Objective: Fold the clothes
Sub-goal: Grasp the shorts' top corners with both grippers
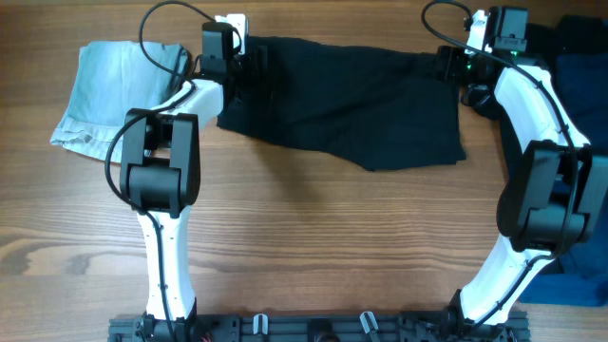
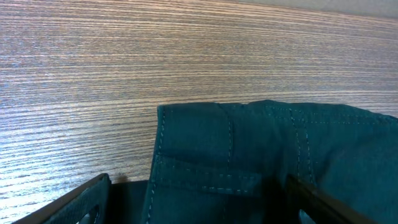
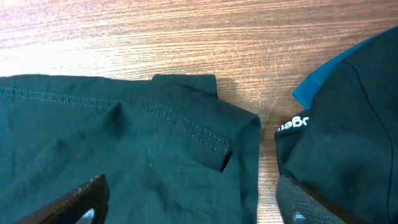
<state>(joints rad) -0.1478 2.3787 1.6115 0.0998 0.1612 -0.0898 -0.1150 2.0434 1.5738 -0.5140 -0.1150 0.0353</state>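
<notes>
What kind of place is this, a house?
Probably a robot workbench, not a home: two white robot arms at a wooden table, with a black garment and a pale blue garment.

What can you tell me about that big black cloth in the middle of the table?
The black cloth is a soft, matte garment with stitched seams and a small flap near one corner. It lies spread mostly flat, a bit wrinkled, on the far part of the wooden table. The left gripper and right gripper, both open, hang over its two far corners.
</notes>
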